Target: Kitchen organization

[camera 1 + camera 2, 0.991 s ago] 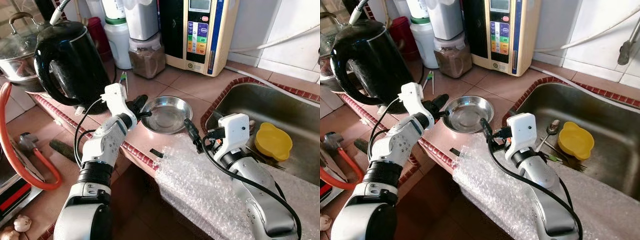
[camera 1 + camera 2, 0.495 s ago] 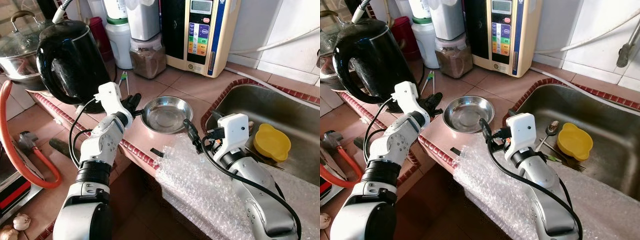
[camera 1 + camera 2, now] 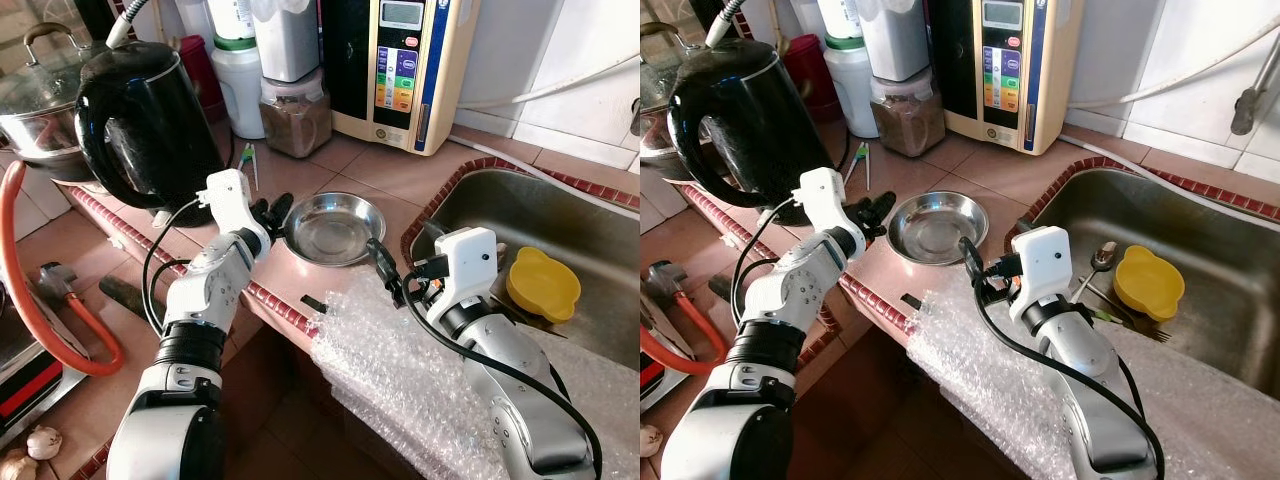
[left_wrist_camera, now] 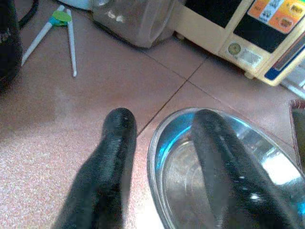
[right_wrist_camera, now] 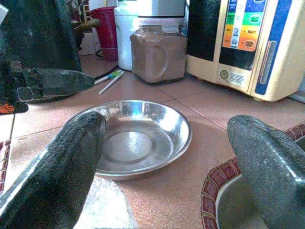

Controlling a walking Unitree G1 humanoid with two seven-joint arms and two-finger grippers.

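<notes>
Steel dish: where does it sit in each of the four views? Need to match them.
Left eye: steel dish centre, on the counter beside the left gripper.
Right eye: centre, left of the sink.
Left wrist: lower right, one finger over its rim.
Right wrist: centre.
Shared landmark: brown-powder jar.

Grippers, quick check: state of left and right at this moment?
Left gripper: open, its fingers in the air just left of the steel dish, not yet closed on it.
Right gripper: open, holding nothing, pointing at the dish.

Silver jointed arms, white wrist housings, looping black cables, long black gripper fingers (image 5: 57, 162)
</notes>
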